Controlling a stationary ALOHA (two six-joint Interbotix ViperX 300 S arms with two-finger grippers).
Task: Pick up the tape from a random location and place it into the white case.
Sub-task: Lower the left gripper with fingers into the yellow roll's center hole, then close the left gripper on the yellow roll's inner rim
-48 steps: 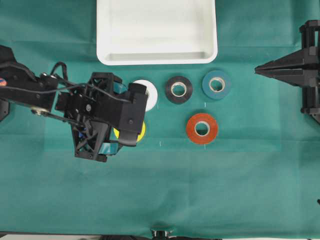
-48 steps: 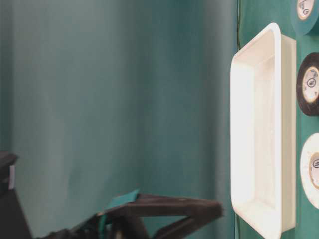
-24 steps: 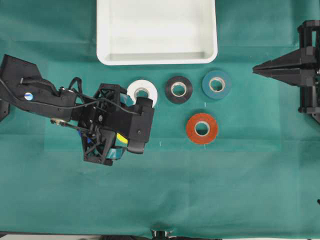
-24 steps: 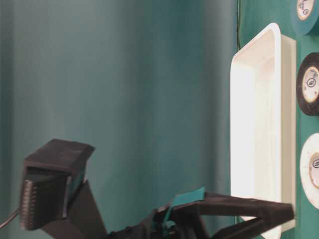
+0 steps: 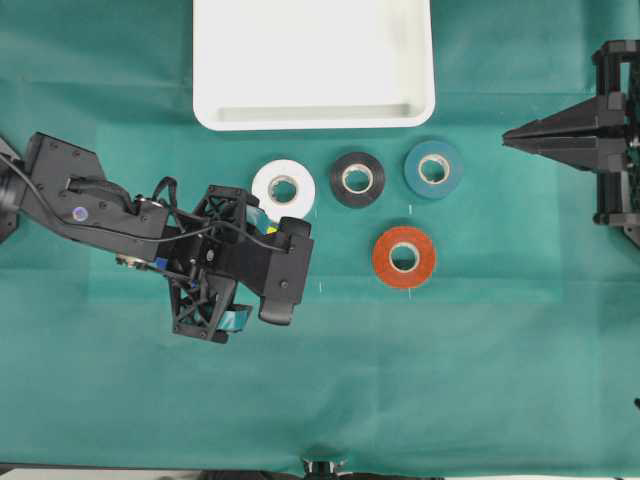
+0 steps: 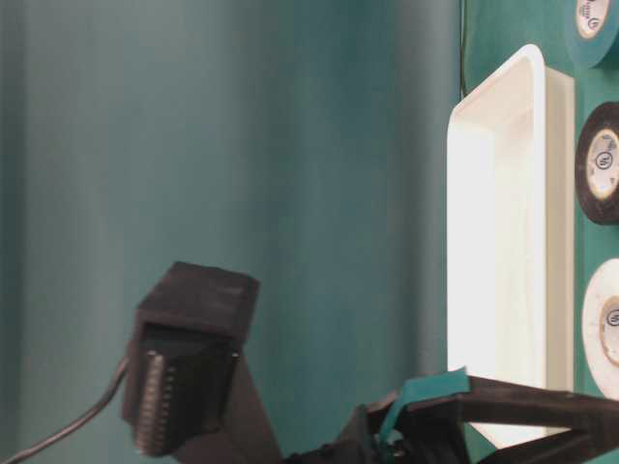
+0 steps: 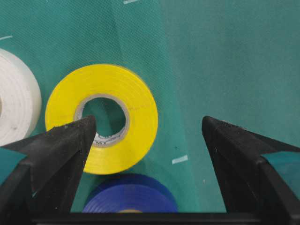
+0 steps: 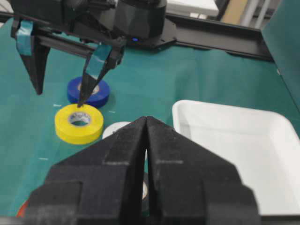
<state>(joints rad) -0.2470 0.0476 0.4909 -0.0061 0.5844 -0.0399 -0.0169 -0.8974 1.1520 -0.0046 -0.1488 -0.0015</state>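
Overhead view: the left hand (image 5: 262, 275) hangs low over the green bench (image 5: 450, 380), just below the white roll (image 5: 284, 187). Its black frame hides nearly all of the tape, of which only a sliver of yellow shows at the hand's upper edge. The white case (image 5: 313, 112) lies at the top middle, nothing in it. Below the case's front rim stands a row of the white roll, a black roll (image 5: 358, 179) and a teal roll (image 5: 433, 169), with an orange roll (image 5: 404, 256) set apart below them. The right hand (image 5: 518, 137) rests at the far right edge, well apart from every roll, its fingers pressed together to a point.

Table-level view: this picture is turned on its side. The white case (image 6: 503, 242) stands as a tall pale band, and parts of the teal, black and white rolls show at the right edge. The left arm's dark parts fill the bottom, blurred.

Left wrist view: the left hand's fingers (image 7: 61, 140) are spread wide. The tape (image 7: 104, 117) lies flat on the bench, with one fingertip over its core and the other far off to the right over bare cloth. The white roll is just beside the tape at left; a blue roll (image 7: 131, 199) lies just below it.

Right wrist view: the right hand (image 8: 146, 123) is fully closed on nothing. Beyond it the left hand stands over the tape (image 8: 78, 123), one fingertip at its centre hole, with the blue roll behind and the white case to the right.
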